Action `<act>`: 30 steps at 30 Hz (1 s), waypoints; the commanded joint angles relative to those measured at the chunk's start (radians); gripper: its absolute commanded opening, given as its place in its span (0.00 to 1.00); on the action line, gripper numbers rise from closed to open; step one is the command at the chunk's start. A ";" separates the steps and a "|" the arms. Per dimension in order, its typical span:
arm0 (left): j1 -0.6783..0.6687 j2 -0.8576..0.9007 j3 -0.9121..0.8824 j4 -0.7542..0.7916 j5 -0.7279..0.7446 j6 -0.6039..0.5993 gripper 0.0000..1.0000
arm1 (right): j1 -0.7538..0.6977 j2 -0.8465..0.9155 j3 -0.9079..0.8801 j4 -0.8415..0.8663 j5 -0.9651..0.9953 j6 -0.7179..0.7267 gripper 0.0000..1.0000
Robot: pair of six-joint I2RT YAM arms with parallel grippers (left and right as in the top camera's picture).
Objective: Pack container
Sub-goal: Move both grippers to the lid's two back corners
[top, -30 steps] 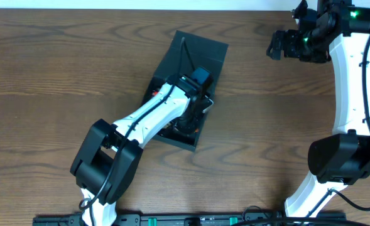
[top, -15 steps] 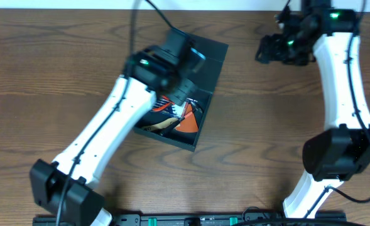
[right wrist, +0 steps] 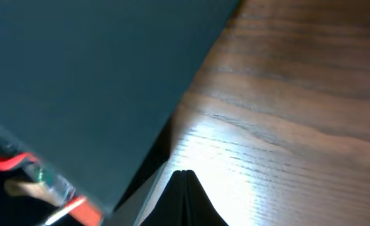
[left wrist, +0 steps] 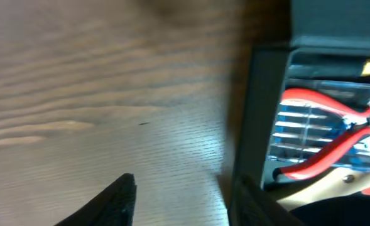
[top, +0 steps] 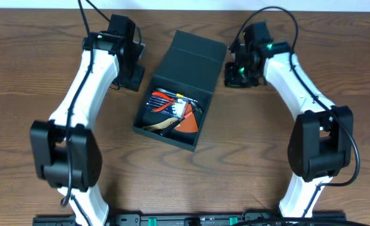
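Note:
The dark container [top: 194, 59] lies open mid-table, its flap lid folded back toward the far right. Red-handled pliers [top: 166, 103] and other hand tools lie inside. My left gripper [top: 133, 74] hovers just left of the box. In the left wrist view it [left wrist: 181, 194] is open over bare wood, with the container's wall [left wrist: 260, 107] and the pliers [left wrist: 323, 132] to the right. My right gripper [top: 233, 74] sits beside the lid's right edge. In the right wrist view it [right wrist: 185, 179] is shut and empty, next to the lid [right wrist: 90, 75].
Brown wooden table [top: 40, 94] runs all around the box. A black rail [top: 185, 220] runs along the front edge. Both white arms reach in from the front, one on each side of the container.
My left arm has pulled up out of the box and swung to its left side. My right arm has come down and left to the lid's edge, and its jaws have shut.

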 commanded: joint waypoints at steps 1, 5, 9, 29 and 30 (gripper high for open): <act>0.000 0.072 -0.009 -0.015 0.078 0.010 0.45 | 0.001 0.008 -0.064 0.058 -0.011 0.095 0.01; -0.013 0.133 -0.009 -0.026 0.085 0.010 0.41 | 0.006 0.008 -0.127 0.167 -0.051 0.098 0.01; -0.026 0.148 -0.009 -0.022 0.106 0.009 0.41 | 0.023 0.008 -0.201 0.396 -0.140 0.138 0.01; -0.038 0.148 -0.009 0.060 0.140 -0.024 0.47 | -0.057 0.008 -0.266 0.645 -0.066 0.251 0.01; -0.021 0.148 -0.009 0.075 0.140 -0.024 0.47 | -0.068 0.009 -0.266 0.632 -0.066 0.251 0.01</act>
